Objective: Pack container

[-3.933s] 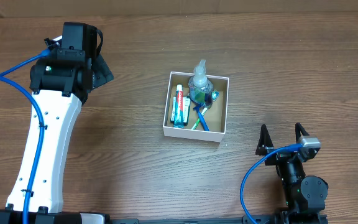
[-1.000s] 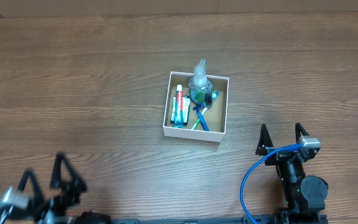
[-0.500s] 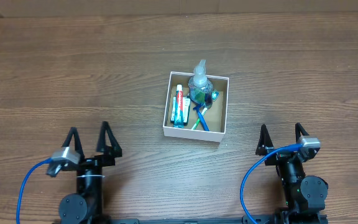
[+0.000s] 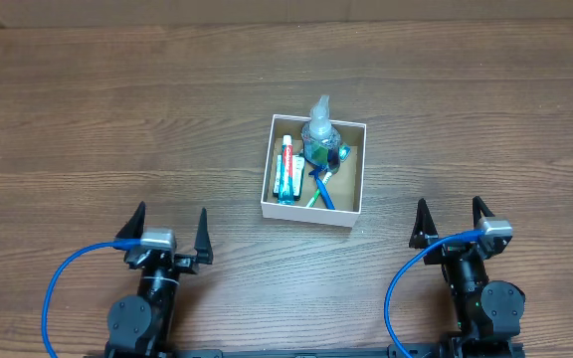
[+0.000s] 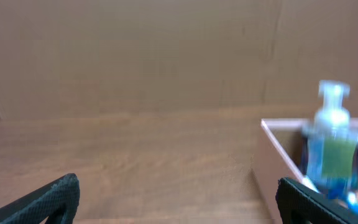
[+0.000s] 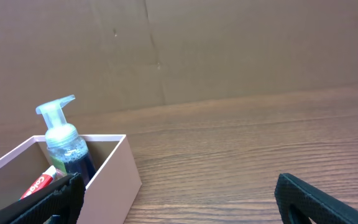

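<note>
Shallow square cardboard container [image 4: 306, 213], white-walled and brown inside, sits mid-frame with toiletries in it.
It lies up-right of the left gripper [image 4: 170, 225] and up-left of the right gripper [image 4: 450, 215]; both stand wide open, empty, about equally near.

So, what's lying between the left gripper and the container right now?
Nothing: the overhead view shows only bare wooden table between the open left gripper and the near white wall of the container. The left wrist view agrees.
</note>
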### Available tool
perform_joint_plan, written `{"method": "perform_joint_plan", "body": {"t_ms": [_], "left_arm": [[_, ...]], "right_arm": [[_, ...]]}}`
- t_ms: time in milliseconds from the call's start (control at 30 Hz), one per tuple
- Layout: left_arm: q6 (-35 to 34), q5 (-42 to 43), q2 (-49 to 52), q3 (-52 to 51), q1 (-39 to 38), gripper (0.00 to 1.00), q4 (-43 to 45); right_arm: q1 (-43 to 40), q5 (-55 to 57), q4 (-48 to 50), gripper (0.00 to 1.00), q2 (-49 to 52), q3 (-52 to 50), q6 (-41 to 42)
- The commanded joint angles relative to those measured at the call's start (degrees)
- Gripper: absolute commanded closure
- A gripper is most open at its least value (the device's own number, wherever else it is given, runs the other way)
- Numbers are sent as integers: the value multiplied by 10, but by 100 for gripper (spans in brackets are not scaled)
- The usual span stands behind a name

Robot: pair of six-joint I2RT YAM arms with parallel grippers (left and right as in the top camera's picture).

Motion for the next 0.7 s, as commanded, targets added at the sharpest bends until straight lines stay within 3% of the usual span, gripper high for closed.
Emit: {"method": "perform_joint_plan", "body": {"t_ms": [0,667], "left_arm": [[39,14,-7,-5,3,0,-9],[31,28,-7,-5,2,0,-38]], "right_arm": [[-2,2,5,0,-6,-6,-2],[-2,2,5,0,-6,-6,-2]]}}
